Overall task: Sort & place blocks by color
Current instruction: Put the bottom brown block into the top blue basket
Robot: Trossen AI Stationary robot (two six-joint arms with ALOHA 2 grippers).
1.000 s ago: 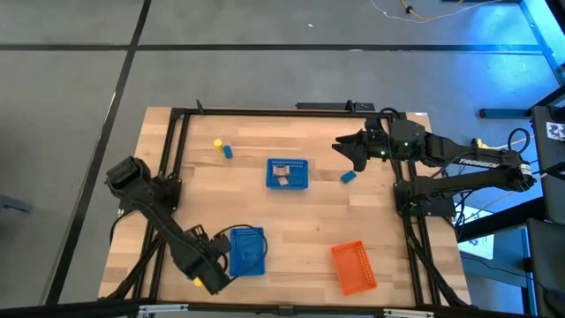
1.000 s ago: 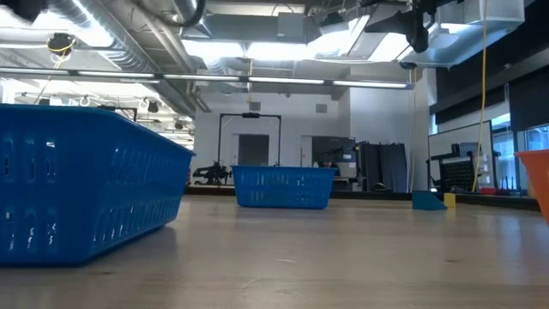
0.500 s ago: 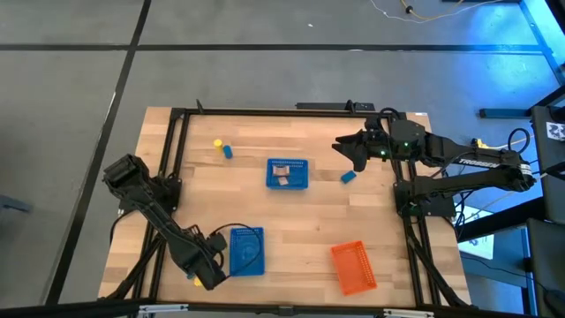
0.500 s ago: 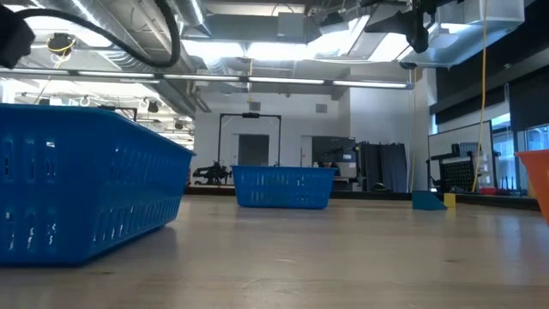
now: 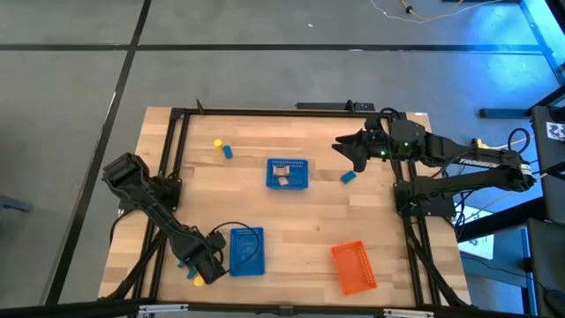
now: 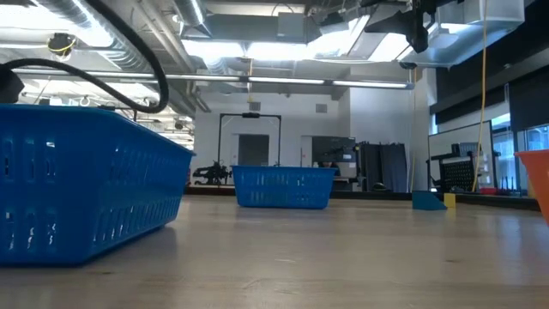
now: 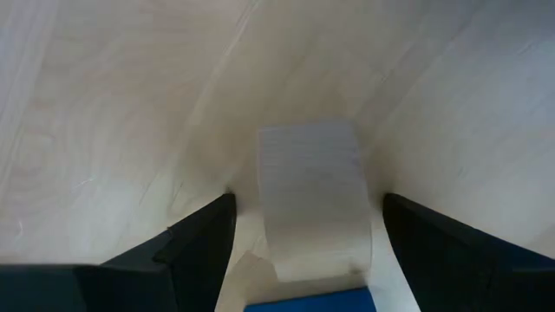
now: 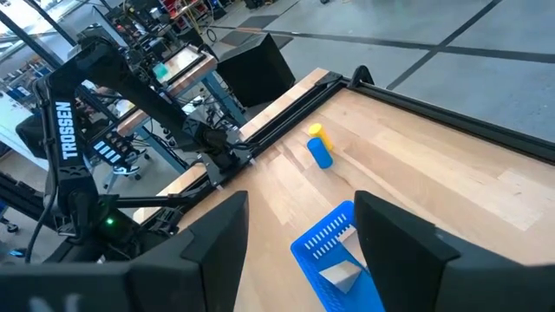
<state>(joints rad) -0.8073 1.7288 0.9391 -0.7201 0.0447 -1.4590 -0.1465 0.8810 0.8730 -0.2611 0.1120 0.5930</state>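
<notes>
Jaws of the left gripper (image 7: 299, 260) stand wide, low over the bench (image 5: 300, 221) just beside the near blue basket (image 5: 247, 250), holding nothing. Right gripper (image 5: 353, 152), only part open, waits beyond the blue block (image 5: 348, 177). Best lift clear before crossing that basket's rim.

Few words can be read here — all of them one brand name. In the right wrist view, "TROSSEN" runs in white capitals along the dark link of the left arm (image 8: 74, 130), read lengthwise down the link. In the high view, a white word stands on the forearm of the right arm (image 5: 477, 162); it seems to be the same brand, though the letters are too small to read with certainty. At the right edge of the high view, a white square marker (image 5: 556, 131) with a black pattern sits on dark equipment — it carries no readable letters. The low view and the left wrist view show no text.
</notes>
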